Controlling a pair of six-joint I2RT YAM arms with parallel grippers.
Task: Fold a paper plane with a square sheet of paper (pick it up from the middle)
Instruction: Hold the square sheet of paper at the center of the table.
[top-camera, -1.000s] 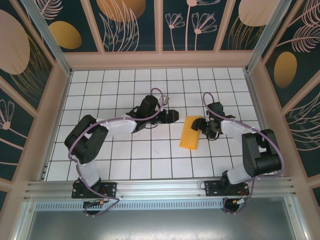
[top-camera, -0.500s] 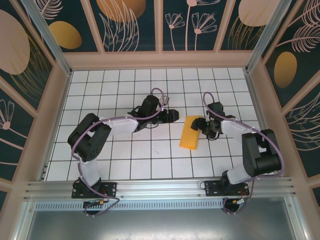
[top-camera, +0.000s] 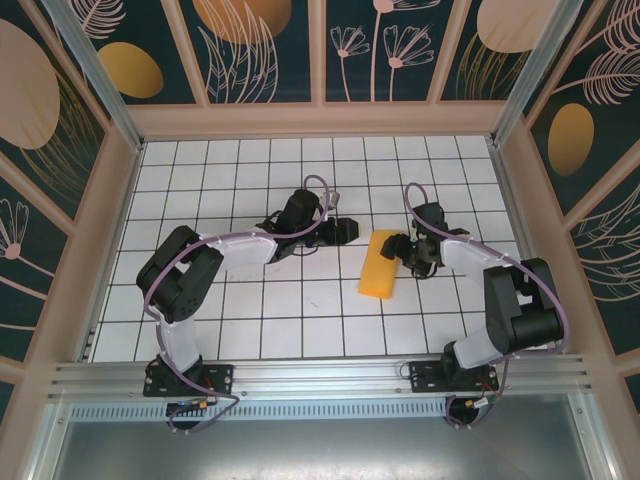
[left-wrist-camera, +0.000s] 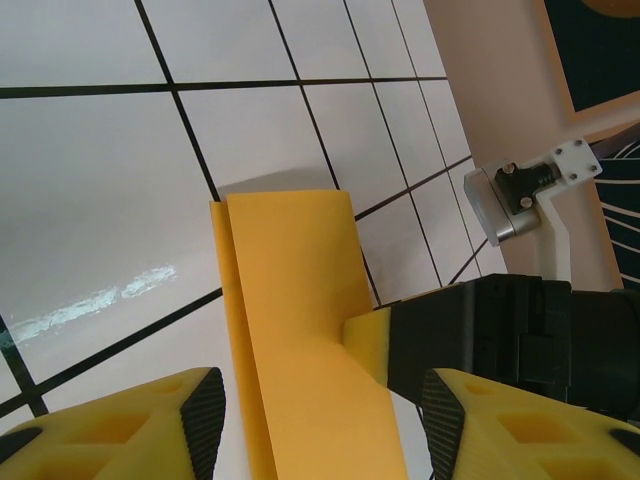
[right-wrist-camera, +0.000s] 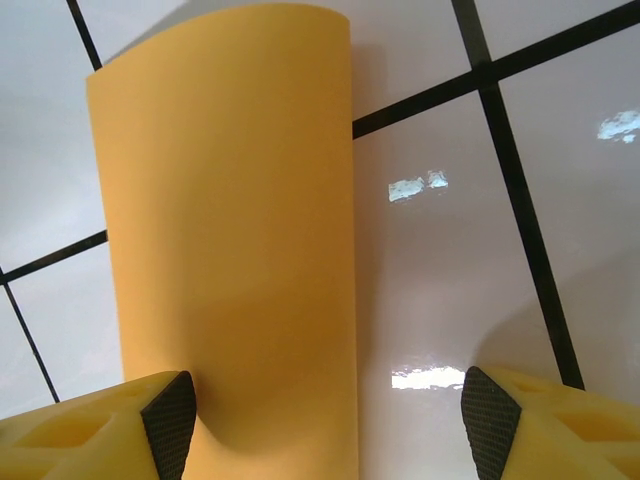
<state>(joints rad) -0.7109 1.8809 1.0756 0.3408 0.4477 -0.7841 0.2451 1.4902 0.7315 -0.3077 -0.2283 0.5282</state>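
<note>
The thin orange-yellow sheet of paper (top-camera: 379, 268), folded into a long rectangle, is lying flat on the white tiled table (top-camera: 300, 300) with black grid lines, a little right of the middle. Its long axis is running from the far side towards the arm bases, leaning slightly to the left at the near end.

The right gripper (top-camera: 398, 247) is standing just beside the sheet's right edge, near the far end. Its jaws are spread wide and are clamping nothing. In the left wrist view one of its yellow fingers (left-wrist-camera: 368, 338) is touching that edge. The left gripper (top-camera: 347, 230) is hovering near the middle of the table, apart from the paper in the overhead view. Its fingers are also standing apart, with nothing pinched between them.

I judge the right arm is the nearer one, but the coming move is the left arm's. The sheet is lying to the right gripper's left, with the long side running out from between the jaws.

In the right wrist view the far end of the sheet (right-wrist-camera: 230, 230) is curling up a little. Both wrist views are cutting off the near end. The left wrist view is showing a second layer as a narrow strip along the left edge (left-wrist-camera: 219, 300). I cannot tell if the right finger is pressing on the paper or sliding under it.
</note>
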